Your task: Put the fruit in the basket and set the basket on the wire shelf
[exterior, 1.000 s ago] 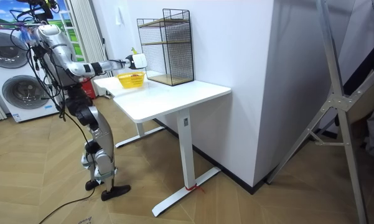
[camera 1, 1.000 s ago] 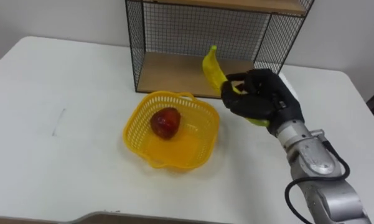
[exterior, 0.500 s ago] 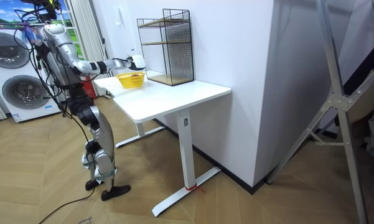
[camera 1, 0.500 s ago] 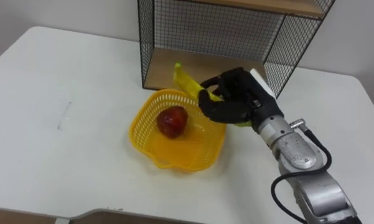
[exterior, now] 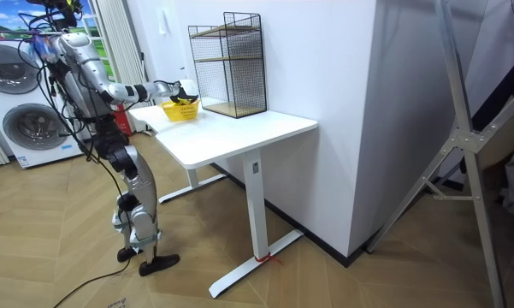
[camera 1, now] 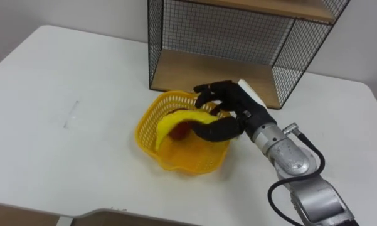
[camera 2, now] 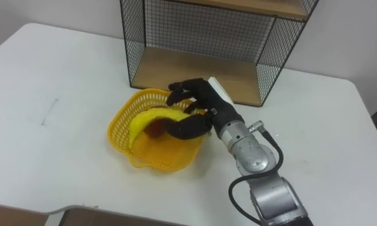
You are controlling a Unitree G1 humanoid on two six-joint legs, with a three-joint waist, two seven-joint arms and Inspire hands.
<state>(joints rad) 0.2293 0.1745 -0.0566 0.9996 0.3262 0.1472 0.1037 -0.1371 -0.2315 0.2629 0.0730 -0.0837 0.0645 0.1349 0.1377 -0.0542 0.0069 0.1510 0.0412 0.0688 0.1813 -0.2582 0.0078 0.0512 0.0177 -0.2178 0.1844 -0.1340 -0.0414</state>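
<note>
A yellow plastic basket (camera 1: 149,148) sits on the white table (camera 1: 56,75) in front of the black wire shelf (camera 1: 238,37). A yellow banana (camera 1: 174,120) lies across the inside of the basket, over a red fruit (camera 1: 181,130) that is mostly hidden beneath it. My right hand (camera 1: 231,110) hovers over the basket's right half, open, with its fingers spread above the banana's end and the thumb beside it. In the right eye view the banana (camera 2: 144,122) curves along the basket (camera 2: 144,158) under the same hand (camera 2: 199,103).
The shelf's lower wooden board (camera 1: 188,69) lies just behind the basket, with an upper board above it. In the room view I stand at the table's end on the room view's left, right arm stretched to the basket (exterior: 180,109). Washing machines (exterior: 21,120) stand behind.
My right hand carried the banana leftward from beside the shelf and down over the basket. Its fingers have since spread, and the banana now lies in the basket on the red fruit.
</note>
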